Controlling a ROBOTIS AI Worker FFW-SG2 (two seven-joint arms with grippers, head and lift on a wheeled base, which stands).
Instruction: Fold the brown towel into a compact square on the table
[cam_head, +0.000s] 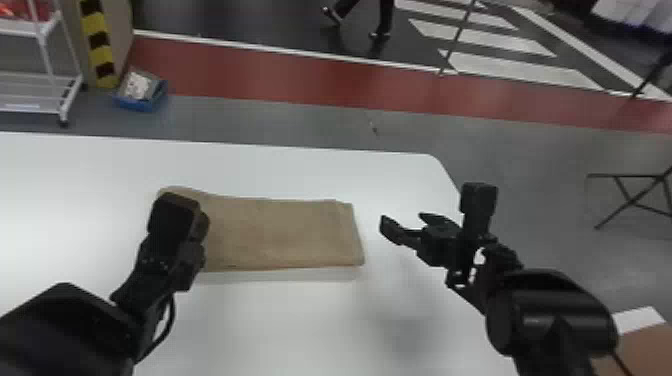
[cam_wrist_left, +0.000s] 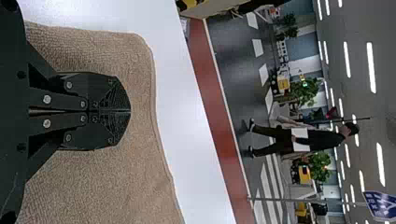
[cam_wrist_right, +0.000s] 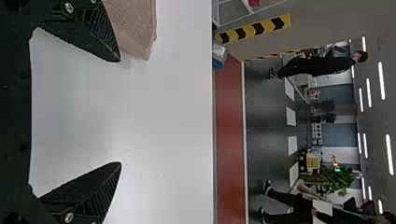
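From where I'm standing, one brown towel (cam_head: 280, 232), already folded into a flat oblong, is lying on the one white table (cam_head: 300, 170), and two grippers are hanging at its ends: the left gripper (cam_head: 175, 220) is sitting over the left end with its two fingers (cam_wrist_left: 100, 128) pressing together, the right gripper (cam_head: 403, 220) is waiting just off the right end with its two spreading wide, nothing between them. Past the table's far edge, one blue box (cam_head: 135, 103) and one white rack (cam_head: 65, 102) are standing on the floor.
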